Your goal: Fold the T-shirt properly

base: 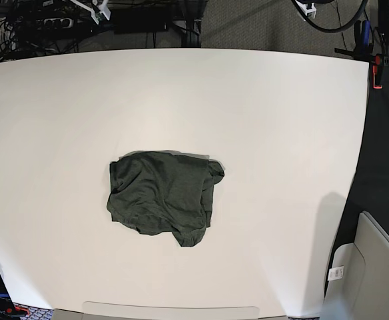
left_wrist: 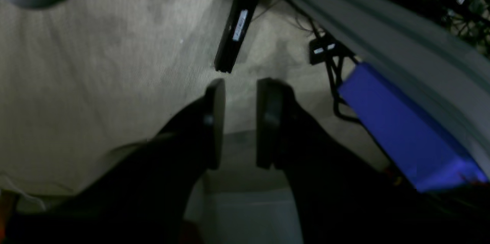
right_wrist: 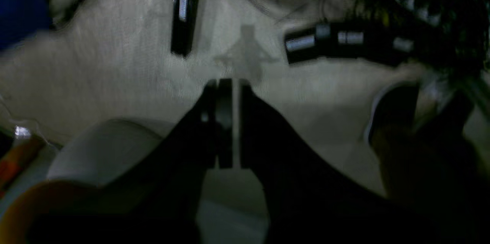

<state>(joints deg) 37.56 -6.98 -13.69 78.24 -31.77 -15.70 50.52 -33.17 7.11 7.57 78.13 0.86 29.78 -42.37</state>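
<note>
The T-shirt, dark olive green, lies folded into a compact, slightly rumpled bundle a little left of the middle of the white table. Neither arm appears in the base view. In the left wrist view my left gripper hangs over pale carpet, open, with nothing in the gap between its black fingers. My right gripper is seen in the right wrist view, also over carpet, its fingers pressed together and holding nothing. Neither wrist view shows the shirt.
A blue box, a black bar and cables lie on the floor beside a grey beam. Another black bar and a dark cylinder show in the right wrist view. A grey panel stands off the table's near right corner.
</note>
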